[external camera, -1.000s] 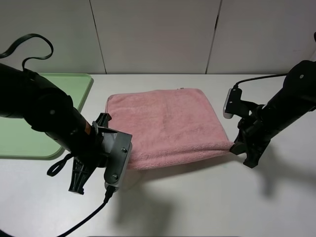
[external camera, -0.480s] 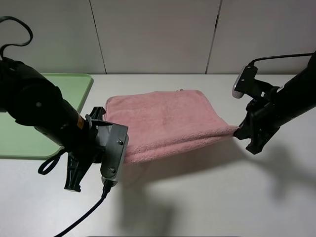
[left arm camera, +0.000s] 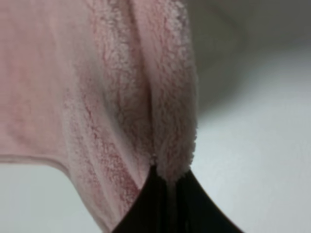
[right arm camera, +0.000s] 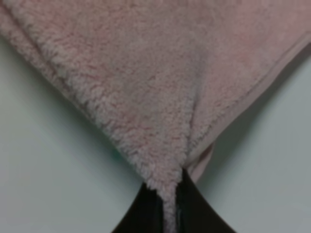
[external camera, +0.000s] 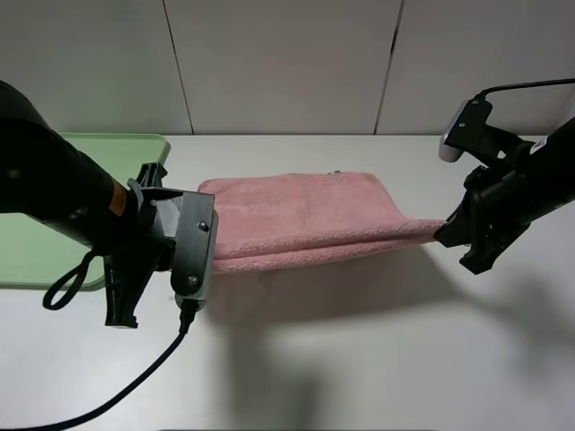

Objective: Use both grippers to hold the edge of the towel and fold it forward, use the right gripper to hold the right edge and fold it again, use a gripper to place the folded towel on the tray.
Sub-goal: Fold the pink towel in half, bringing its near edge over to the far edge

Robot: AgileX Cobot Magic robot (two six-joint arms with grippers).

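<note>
While the left tool (left arm camera: 167, 196) and right tool (right arm camera: 174, 204) each pinch a near corner of the pink towel (external camera: 305, 220), holding that edge above mid-tabletop (external camera: 377, 359), the green tray (external camera: 135, 148) lies at the far-left corner, partly hidden by the left arm. A black cable (external camera: 117, 395) trails toward the near edge. Pale wall panels (external camera: 287, 63) stand behind.

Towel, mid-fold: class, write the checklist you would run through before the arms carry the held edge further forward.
1. Left claw shut on the towel edge: ok.
2. Right claw shut on the opposite corner: ok.
3. Held edge lifted off the table: ok.
4. Held edge brought over the far edge: not ok, short of it.
5. Tray free for later placing: cannot tell, the left arm hides part.
</note>
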